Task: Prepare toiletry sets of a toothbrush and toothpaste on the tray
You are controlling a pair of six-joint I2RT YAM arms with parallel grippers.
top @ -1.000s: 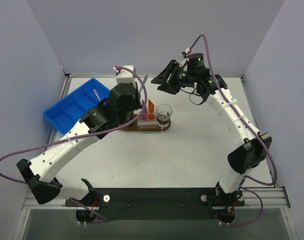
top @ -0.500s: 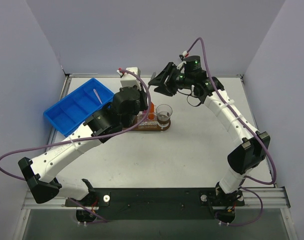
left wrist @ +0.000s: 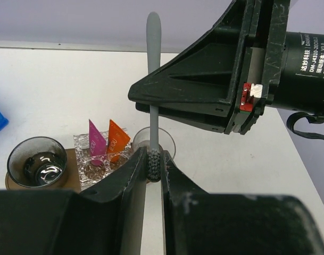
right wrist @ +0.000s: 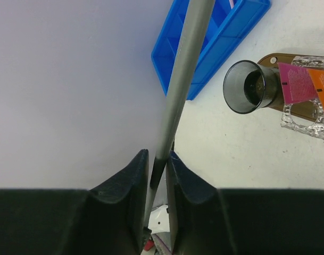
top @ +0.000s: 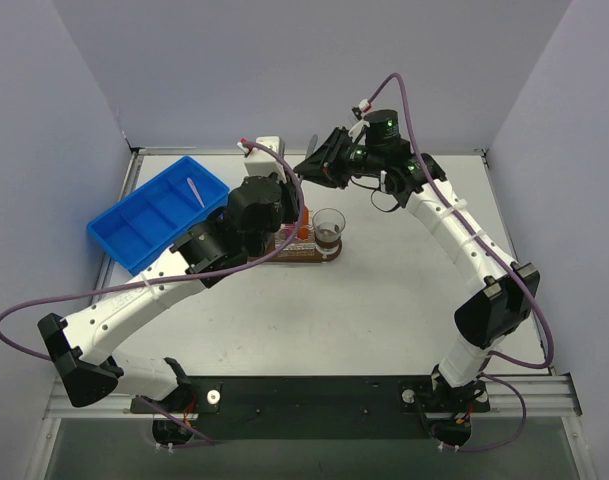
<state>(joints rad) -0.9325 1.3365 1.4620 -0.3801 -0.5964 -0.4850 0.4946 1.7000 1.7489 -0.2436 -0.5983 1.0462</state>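
Top external: white table (top: 384, 300), lavender walls (top: 284, 70); left fingers (left wrist: 131, 183), right fingers (right wrist: 131, 183) pinch grey toothbrush (left wrist: 153, 64).

**Pale table with two things on it**

The table (top: 384, 300) has a flat, pale grey top. The dark-brown wooden tray (top: 314, 256) lies directly on it. The blue bin (top: 134, 225) stands left of the tray, well apart from it and turned at an angle.
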